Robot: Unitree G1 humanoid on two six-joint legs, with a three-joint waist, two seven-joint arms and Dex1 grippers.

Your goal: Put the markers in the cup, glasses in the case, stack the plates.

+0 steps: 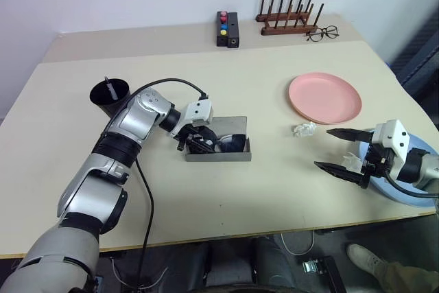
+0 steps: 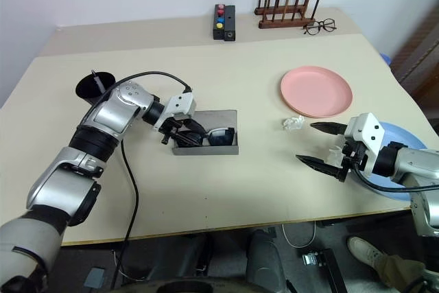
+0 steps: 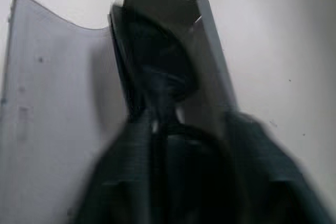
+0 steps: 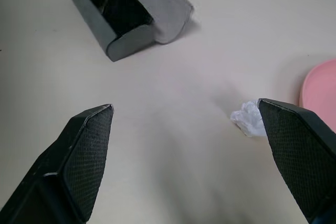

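Note:
The grey case [image 1: 218, 156] lies open in the middle of the table with the black glasses [image 1: 224, 143] inside it. My left gripper [image 1: 195, 141] reaches into the case's left end; in the left wrist view its fingers [image 3: 107, 182] stand apart on either side of the glasses, open. The black cup [image 1: 110, 97] stands at the far left with a marker [image 1: 108, 86] sticking out of it. The pink plate [image 1: 324, 96] lies at the right. My right gripper [image 1: 323, 148] hovers wide open and empty over the table, its fingers just left of the blue plate [image 1: 411, 193].
A crumpled white paper [image 1: 304, 129] lies between the pink plate and my right gripper. At the back stand a wooden peg rack [image 1: 288, 20], wire-framed spectacles [image 1: 322, 33] and a black box with coloured buttons [image 1: 228, 29]. The table's front edge runs close below my right gripper.

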